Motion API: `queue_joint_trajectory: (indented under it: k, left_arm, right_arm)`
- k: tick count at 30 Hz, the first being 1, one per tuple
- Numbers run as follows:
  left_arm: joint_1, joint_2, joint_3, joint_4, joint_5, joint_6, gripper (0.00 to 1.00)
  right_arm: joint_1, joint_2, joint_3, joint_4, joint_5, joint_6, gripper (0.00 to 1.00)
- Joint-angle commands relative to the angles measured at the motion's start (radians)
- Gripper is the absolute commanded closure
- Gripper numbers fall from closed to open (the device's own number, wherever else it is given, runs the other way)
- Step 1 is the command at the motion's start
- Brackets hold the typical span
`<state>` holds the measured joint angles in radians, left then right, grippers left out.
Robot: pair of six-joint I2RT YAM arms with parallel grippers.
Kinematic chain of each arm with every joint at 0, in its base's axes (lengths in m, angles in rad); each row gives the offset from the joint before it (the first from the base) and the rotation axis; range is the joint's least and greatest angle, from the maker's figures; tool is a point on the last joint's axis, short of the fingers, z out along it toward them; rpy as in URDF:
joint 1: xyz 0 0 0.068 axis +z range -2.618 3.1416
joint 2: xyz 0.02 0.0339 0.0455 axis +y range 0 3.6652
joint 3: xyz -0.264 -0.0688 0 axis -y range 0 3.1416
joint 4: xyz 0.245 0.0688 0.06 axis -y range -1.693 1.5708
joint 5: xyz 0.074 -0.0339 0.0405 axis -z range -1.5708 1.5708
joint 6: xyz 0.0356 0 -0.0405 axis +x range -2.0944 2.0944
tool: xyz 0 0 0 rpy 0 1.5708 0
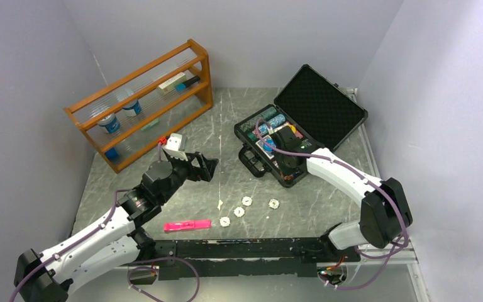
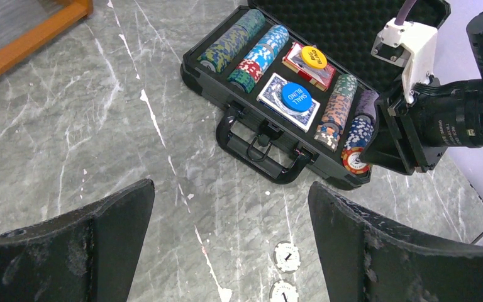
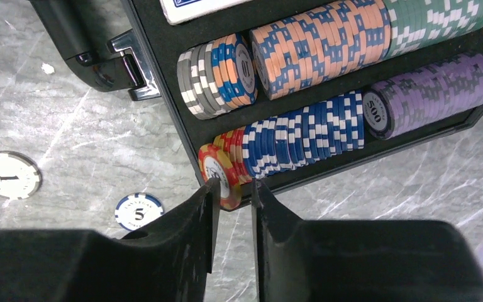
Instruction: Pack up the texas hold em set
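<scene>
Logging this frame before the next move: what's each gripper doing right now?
Left gripper: open, holding nothing.
Right gripper: nearly shut beside the red chip, nothing visibly between its fingers.

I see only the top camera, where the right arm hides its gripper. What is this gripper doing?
Observer: The right gripper has its fingers almost together at a red chip ending a row; pinching or not, I cannot tell.
Operator: Is something loose near it?
Observer: A blue-rimmed chip marked 5 lies flat just outside the case.
Operator: Are the buttons packed?
Observer: Yes: a blue button lies on the blue deck, a yellow button on the red deck.
</scene>
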<state>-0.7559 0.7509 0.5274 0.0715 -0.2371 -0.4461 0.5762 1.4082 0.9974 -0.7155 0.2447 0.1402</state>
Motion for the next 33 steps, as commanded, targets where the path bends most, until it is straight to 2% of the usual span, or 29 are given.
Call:
queue_joint_trajectory:
  k: [1, 4, 11, 17, 24, 33]
  left_arm:
    - [0.003, -0.001, 0.003, 0.039, -0.008, 0.01, 0.03]
    - [0.002, 0.001, 0.005, 0.035, -0.01, 0.012, 0.03]
    - [0.003, 0.003, 0.003, 0.035, -0.008, 0.009, 0.03]
    - [0.002, 0.002, 0.008, 0.022, -0.01, 0.012, 0.03]
    - [0.003, -0.01, 0.005, 0.012, -0.019, 0.011, 0.03]
    - [0.002, -0.014, 0.005, 0.01, -0.019, 0.01, 0.03]
  right_arm:
    - [0.012, 0.009, 0.03, -0.006, 0.049, 0.005, 0.68]
    - [0.012, 0.002, 0.041, -0.012, 0.051, 0.01, 0.66]
    - [0.014, -0.009, 0.025, 0.002, 0.01, 0.001, 0.69]
    - [0.013, 0.023, 0.036, 0.006, 0.042, 0.061, 0.69]
    - [0.012, 0.038, 0.031, 0.037, 0.109, 0.222, 0.52]
    - [0.004, 0.03, -0.004, 0.041, 0.091, 0.338, 0.5]
